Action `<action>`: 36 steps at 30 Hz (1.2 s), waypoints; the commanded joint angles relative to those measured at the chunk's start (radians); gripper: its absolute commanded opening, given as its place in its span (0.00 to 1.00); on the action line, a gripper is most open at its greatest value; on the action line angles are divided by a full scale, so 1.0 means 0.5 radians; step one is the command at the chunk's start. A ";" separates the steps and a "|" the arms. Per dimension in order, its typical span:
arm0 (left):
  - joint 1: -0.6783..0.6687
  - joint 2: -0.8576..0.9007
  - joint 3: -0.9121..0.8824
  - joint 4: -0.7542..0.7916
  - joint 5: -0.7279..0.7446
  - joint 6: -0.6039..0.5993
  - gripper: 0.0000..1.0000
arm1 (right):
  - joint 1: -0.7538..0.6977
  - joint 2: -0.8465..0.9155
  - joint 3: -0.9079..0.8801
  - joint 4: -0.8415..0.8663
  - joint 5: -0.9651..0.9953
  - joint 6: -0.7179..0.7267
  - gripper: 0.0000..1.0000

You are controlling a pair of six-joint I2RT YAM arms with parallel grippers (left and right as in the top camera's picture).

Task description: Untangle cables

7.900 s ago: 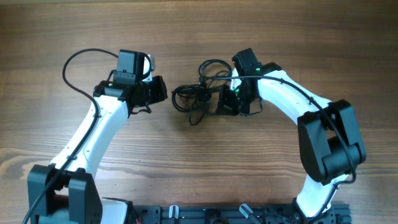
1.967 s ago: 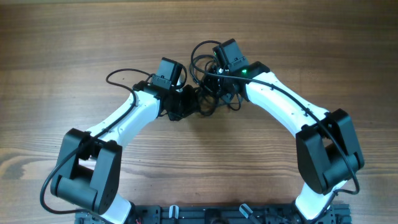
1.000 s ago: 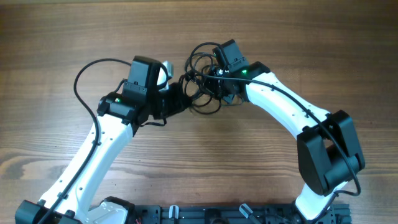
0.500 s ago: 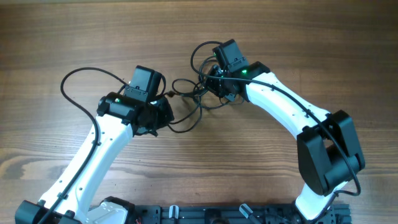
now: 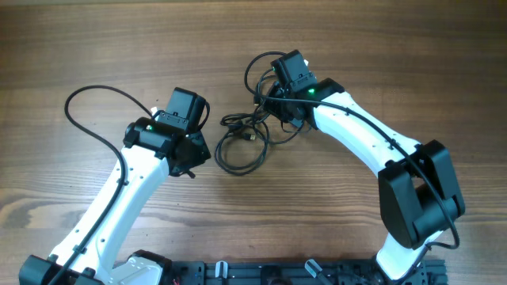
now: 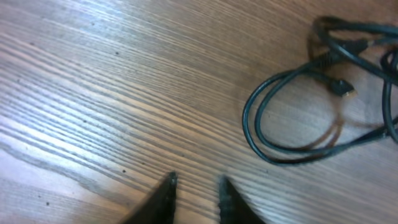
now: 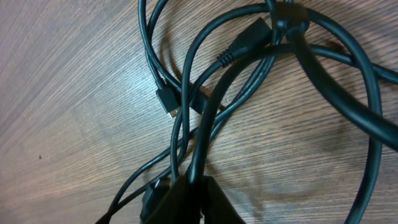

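Clamped shut on one strand of the cables [image 7: 194,163] with the right gripper [image 7: 193,193]. Narrowly apart and empty at the left gripper [image 6: 196,190], above bare table [image 6: 93,93]. Bunched mid-table between both arms, one loose loop toward the left. Likely to cinch the knot if pulled hard, or snag a plug [image 7: 166,106].

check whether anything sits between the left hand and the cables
Nothing visible does. In the left wrist view only bare table lies between the left hand and the nearest loop of the cables, which lies flat on the wood. The right hand grips a strand of the same bunch.
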 commanded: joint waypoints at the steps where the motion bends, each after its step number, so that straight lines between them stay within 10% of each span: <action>1: 0.011 -0.024 0.008 0.027 -0.079 -0.022 0.40 | -0.008 -0.028 -0.024 -0.003 0.081 -0.020 0.24; 5: 0.011 -0.024 0.008 0.082 -0.076 -0.027 0.45 | -0.008 -0.028 -0.024 -0.004 0.081 -0.021 0.43; 11: 0.009 -0.004 0.008 0.167 -0.056 -0.138 0.57 | -0.008 -0.027 -0.024 -0.036 0.081 -0.029 0.48; 20: 0.007 0.140 0.008 0.500 0.217 -0.233 0.51 | -0.008 -0.027 -0.024 -0.140 -0.139 -0.221 0.10; 36: 0.000 0.515 0.008 0.939 0.750 -0.409 0.47 | -0.008 -0.027 -0.024 -0.326 -0.169 -0.388 0.04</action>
